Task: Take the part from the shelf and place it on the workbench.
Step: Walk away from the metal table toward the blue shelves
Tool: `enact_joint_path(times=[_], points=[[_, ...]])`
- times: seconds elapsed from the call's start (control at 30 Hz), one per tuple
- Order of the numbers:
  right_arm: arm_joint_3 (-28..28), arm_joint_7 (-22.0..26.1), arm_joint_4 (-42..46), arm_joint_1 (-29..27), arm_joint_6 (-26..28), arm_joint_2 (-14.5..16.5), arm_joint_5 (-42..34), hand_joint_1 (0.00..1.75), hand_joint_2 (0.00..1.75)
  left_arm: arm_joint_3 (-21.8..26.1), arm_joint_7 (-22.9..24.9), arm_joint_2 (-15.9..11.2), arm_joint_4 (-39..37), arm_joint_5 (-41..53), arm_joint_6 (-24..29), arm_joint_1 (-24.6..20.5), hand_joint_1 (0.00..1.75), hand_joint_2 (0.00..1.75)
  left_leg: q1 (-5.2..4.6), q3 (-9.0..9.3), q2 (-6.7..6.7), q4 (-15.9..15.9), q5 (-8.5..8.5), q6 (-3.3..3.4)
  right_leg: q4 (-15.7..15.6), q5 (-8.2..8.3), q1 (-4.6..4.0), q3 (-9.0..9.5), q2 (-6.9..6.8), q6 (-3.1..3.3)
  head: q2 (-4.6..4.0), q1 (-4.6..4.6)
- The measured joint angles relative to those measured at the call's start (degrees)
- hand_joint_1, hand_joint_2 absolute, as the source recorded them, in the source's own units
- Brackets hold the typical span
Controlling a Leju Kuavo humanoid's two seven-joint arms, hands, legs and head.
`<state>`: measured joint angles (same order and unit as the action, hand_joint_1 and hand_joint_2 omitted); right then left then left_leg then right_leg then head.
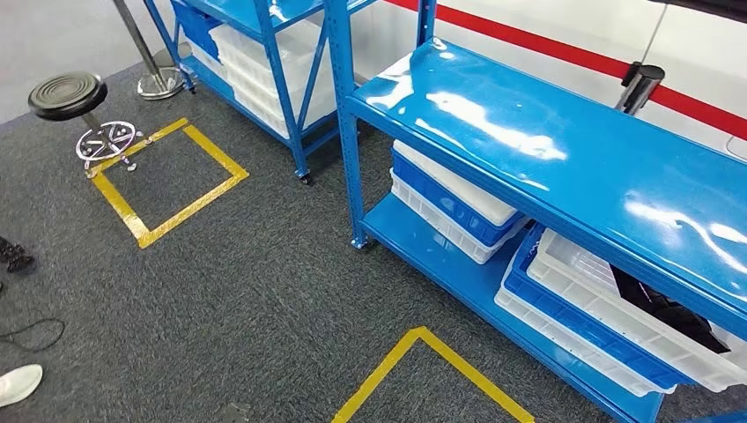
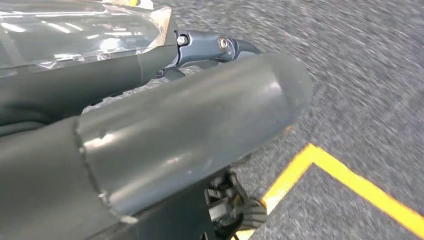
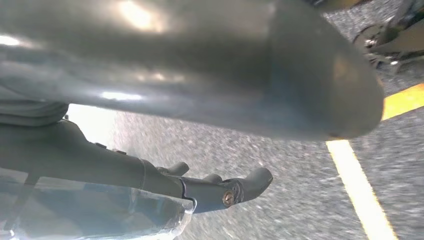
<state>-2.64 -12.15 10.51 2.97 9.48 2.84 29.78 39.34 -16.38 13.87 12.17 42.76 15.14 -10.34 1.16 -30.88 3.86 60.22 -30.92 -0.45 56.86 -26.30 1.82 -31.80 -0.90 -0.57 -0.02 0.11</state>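
In each wrist view clear plastic film is wrapped on the robot hand itself: the left robot hand [image 2: 150, 125] empty, the right robot hand [image 3: 190, 100] empty, both above grey carpet with yellow tape [image 2: 350, 180]. The head view shows a blue shelf [image 1: 546, 150] holding white bins [image 1: 617, 308].

Blue shelf [image 1: 564, 159] holds stacked white and blue bins [image 1: 458, 207] over grey carpet [image 1: 247, 282].

The blue shelf [image 1: 564, 167] holds white and blue bins [image 1: 458, 207] on its lower level.
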Motion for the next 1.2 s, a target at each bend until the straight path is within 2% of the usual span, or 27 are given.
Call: enact_joint_path(times=[0.07, 0.1, 0.13, 0.17, 0.2, 0.27, 0.3, 0.37, 0.4, 0.47, 0.5, 0.57, 0.63, 0.67, 0.7, 0.73, 0.77, 0.8, 0.83, 0.87, 0.93, 1.0, 1.07, 1.1, 1.13, 1.17, 1.2], points=[[-0.26, -0.52, 0.00, 0.03, 0.41, 0.03, -0.66, 0.00, 0.00, -0.22, -1.43, -0.24, -0.01, -0.04, -0.44, 0.66, 0.00, 0.00, 0.07, -3.35, -3.17, 7.76, -4.29, -0.06, 0.03, 0.25, -0.22, -0.22, 1.35, 0.58, 0.00, -0.23], [-0.56, -0.86, 0.00, 0.00, 0.71, 0.04, -1.16, 0.00, 0.00, -0.30, -2.79, -0.55, -0.03, -0.05, -1.06, 1.38, 0.00, 0.00, 0.06, -5.02, -3.67, 11.29, -5.64, -0.01, 0.04, 0.31, -0.39, -0.28, 2.20, 0.71, 0.00, -0.23], [-0.97, -1.20, 0.00, -0.05, 0.97, 0.01, -1.63, 0.00, 0.00, -0.36, -4.38, -1.01, -0.05, -0.11, -1.87, 2.36, 0.00, 0.00, 0.06, -5.99, -3.86, 13.11, -5.84, 0.09, 0.05, 0.34, -0.54, -0.29, 3.17, 0.77, 0.00, -0.23], [-1.39, -1.49, 0.00, -0.12, 1.11, -0.04, -1.94, 0.00, 0.00, -0.40, -5.81, -1.50, -0.09, -0.21, -2.63, 3.42, 0.00, 0.00, 0.06, -5.97, -3.98, 12.72, -4.87, 0.26, 0.07, 0.36, -0.64, -0.25, 4.18, 0.81, 0.00, -0.24], [-1.75, -1.72, 0.00, -0.19, 1.15, -0.11, -2.08, 0.00, 0.00, -0.40, -6.83, -1.99, -0.13, -0.36, -3.18, 4.40, 0.00, 0.00, 0.06, -4.92, -4.23, 10.11, -2.93, 0.49, 0.08, 0.39, -0.71, -0.18, 5.16, 0.83, 0.00, -0.24], [-2.32, -1.94, 0.00, -0.30, 1.16, -0.16, -2.15, 0.00, 0.00, -0.39, -7.54, -2.84, -0.20, -0.62, -3.65, 5.70, 0.00, 0.00, 0.06, -1.48, -6.49, 2.11, 1.19, 1.17, 0.14, 0.42, -0.85, -0.13, 6.74, 0.75, 0.00, -0.25], [-2.55, -1.98, 0.00, -0.31, 1.18, -0.14, -2.15, 0.00, 0.00, -0.39, -7.47, -3.19, -0.25, -0.71, -3.69, 6.00, 0.00, 0.00, 0.03, -0.25, -7.52, -0.84, 2.36, 1.44, 0.18, 0.45, -0.97, -0.23, 7.26, 0.62, 0.00, -0.26], [-2.93, -2.00, 0.00, -0.33, 1.24, -0.08, -2.13, 0.00, 0.00, -0.38, -7.15, -3.67, -0.33, -0.86, -3.62, 6.13, 0.00, 0.00, -0.25, 0.55, -8.35, -2.97, 2.86, 1.80, 0.15, 0.64, -1.08, -0.77, 8.08, 0.08, 0.00, -0.26], [-3.07, -2.01, -0.01, -0.36, 1.30, -0.11, -2.08, 0.00, 0.00, -0.37, -7.00, -3.75, -0.35, -0.96, -3.57, 6.13, 0.00, 0.00, -0.36, 0.57, -7.63, -3.20, 3.07, 1.97, 0.03, 0.78, -1.12, -1.11, 8.54, -0.33, 0.00, -0.30], [-3.27, -2.04, -0.02, -0.34, 1.51, -0.21, -1.95, 0.00, 0.00, -0.34, -6.76, -3.82, -0.35, -1.14, -3.45, 6.13, 0.00, 0.00, -0.34, 0.77, -6.30, -4.05, 3.73, 2.60, 1.15, 0.19, -1.23, -2.05, 7.09, -0.72, 0.00, -0.23], [-3.33, -2.06, -0.02, -0.23, 1.61, -0.27, -1.86, 0.00, 0.00, -0.33, -6.66, -3.81, -0.36, -1.18, -3.38, 6.19, 0.00, 0.00, -0.24, 0.85, -5.44, -4.49, 4.05, 2.93, 3.11, -1.01, -1.35, -3.04, 5.53, -0.63, 0.00, -0.11], [-3.46, -2.06, -0.02, -0.01, 1.71, -0.32, -1.70, 0.00, 0.00, -0.30, -6.53, -3.80, -0.39, -1.26, -3.15, 6.41, 0.00, 0.00, -0.23, 0.80, -3.58, -4.78, 4.27, 3.28, 10.24, -4.81, -1.30, -6.47, 2.50, -0.24, 0.00, 0.17], [-3.62, -2.05, -0.02, -0.02, 1.70, -0.35, -1.58, 0.00, 0.00, -0.25, -6.51, -3.83, -0.43, -1.35, -2.85, 6.58, 0.00, 0.00, -0.26, 0.64, -1.62, -4.74, 4.26, 3.27, 16.46, -7.26, -0.90, -9.22, 1.69, -0.72, 0.00, 0.28], [-3.69, -2.05, -0.02, -0.10, 1.69, -0.39, -1.51, 0.00, 0.00, -0.22, -6.53, -3.83, -0.44, -1.39, -2.72, 6.60, 0.00, 0.00, -0.21, 0.60, -0.74, -4.71, 4.23, 3.19, 16.72, -7.17, -0.64, -9.02, 1.43, -1.33, 0.00, 0.29], [-3.74, -2.06, -0.02, -0.17, 1.68, -0.44, -1.44, 0.00, 0.00, -0.21, -6.56, -3.82, -0.44, -1.45, -2.62, 6.59, 0.00, 0.00, -0.11, 0.62, 0.02, -4.65, 4.15, 3.03, 14.37, -6.19, -0.37, -7.47, 1.04, -2.08, 0.00, 0.31], [-3.79, -2.06, -0.02, -0.21, 1.68, -0.50, -1.35, 0.00, 0.00, -0.21, -6.59, -3.81, -0.44, -1.56, -2.54, 6.58, 0.00, 0.00, 0.00, 0.68, 0.73, -4.48, 4.00, 2.75, 10.12, -4.76, -0.07, -4.90, 0.01, -2.84, 0.00, 0.33], [-3.83, -2.06, -0.02, -0.16, 1.67, -0.54, -1.26, 0.00, 0.00, -0.20, -6.60, -3.81, -0.44, -1.68, -2.50, 6.57, 0.00, 0.00, -0.05, 0.71, 1.39, -4.20, 3.75, 2.34, 5.86, -3.41, 0.09, -2.37, -1.51, -3.30, 0.00, 0.43], [-3.86, -2.06, -0.02, -0.06, 1.66, -0.53, -1.19, 0.00, 0.00, -0.20, -6.62, -3.82, -0.44, -1.79, -2.46, 6.58, 0.00, 0.00, -0.13, 0.80, 2.02, -3.90, 3.43, 1.84, 2.61, -2.34, 0.12, -0.50, -2.67, -3.33, 0.00, 0.48], [-3.91, -2.06, -0.02, 0.03, 1.65, -0.51, -1.15, 0.00, 0.00, -0.19, -6.64, -3.83, -0.44, -1.89, -2.43, 6.56, 0.00, 0.00, -0.27, 0.93, 2.59, -3.64, 3.15, 1.38, 0.80, -1.72, 0.08, 0.52, -3.48, -3.04, 0.00, 0.42], [-3.97, -2.06, -0.02, 0.07, 1.65, -0.49, -1.12, 0.00, 0.00, -0.19, -6.66, -3.84, -0.44, -1.92, -2.41, 6.50, 0.00, 0.00, -0.37, 1.12, 3.13, -3.54, 2.97, 1.02, 0.52, -1.51, -0.07, 0.51, -3.47, -2.54, 0.00, 0.36], [-4.11, -2.06, -0.02, -0.02, 1.64, -0.52, -1.08, 0.00, 0.00, -0.19, -6.69, -3.82, -0.44, -1.96, -2.39, 6.30, 0.00, 0.00, 0.00, 1.57, 3.70, -3.50, 2.66, 0.40, 0.54, -1.33, 0.04, 0.26, -2.08, -1.60, 0.00, 0.12], [-4.18, -2.04, -0.02, -0.04, 1.64, -0.53, -0.98, 0.00, 0.00, -0.18, -6.71, -3.81, -0.44, -1.99, -2.37, 6.25, 0.00, 0.00, 0.47, 0.87, 1.12, -1.21, 0.51, -0.18, 0.46, -1.06, 0.28, 0.33, -0.76, -0.75, 0.00, 0.02], [-4.19, -1.99, -0.02, 0.00, 1.65, -0.48, -0.81, 0.00, 0.00, -0.18, -6.71, -3.82, -0.46, -2.10, -2.35, 6.46, 0.00, 0.00, 0.57, -2.07, -2.49, 5.58, -3.74, -0.33, 0.45, -0.77, 0.14, 0.23, 0.58, -0.10, 0.00, -0.17], [-4.20, -1.97, -0.02, -0.01, 1.65, -0.45, -0.72, 0.00, 0.00, -0.18, -6.70, -3.82, -0.48, -2.16, -2.35, 6.61, 0.00, 0.00, 0.54, -3.97, -3.28, 9.61, -5.58, -0.24, 0.47, -0.69, -0.05, 0.08, 1.34, 0.09, 0.00, -0.21], [-4.20, -1.95, -0.02, -0.05, 1.65, -0.43, -0.65, 0.00, 0.00, -0.17, -6.69, -3.82, -0.50, -2.21, -2.35, 6.73, 0.00, 0.00, 0.53, -5.44, -3.62, 12.53, -6.48, -0.09, 0.48, -0.62, -0.25, -0.02, 2.14, 0.22, 0.00, -0.23], [-4.20, -1.95, -0.02, -0.10, 1.65, -0.43, -0.61, 0.00, 0.00, -0.17, -6.68, -3.82, -0.52, -2.25, -2.35, 6.82, 0.00, 0.00, 0.52, -6.05, -3.78, 13.51, -6.18, 0.13, 0.50, -0.59, -0.41, -0.05, 3.00, 0.27, 0.00, -0.23], [-4.21, -1.95, -0.02, -0.15, 1.65, -0.44, -0.60, 0.00, 0.00, -0.17, -6.68, -3.82, -0.52, -2.27, -2.35, 6.85, 0.00, 0.00, 0.51, -5.54, -3.98, 12.13, -4.69, 0.43, 0.51, -0.56, -0.53, 0.00, 3.86, 0.30, 0.00, -0.23]])
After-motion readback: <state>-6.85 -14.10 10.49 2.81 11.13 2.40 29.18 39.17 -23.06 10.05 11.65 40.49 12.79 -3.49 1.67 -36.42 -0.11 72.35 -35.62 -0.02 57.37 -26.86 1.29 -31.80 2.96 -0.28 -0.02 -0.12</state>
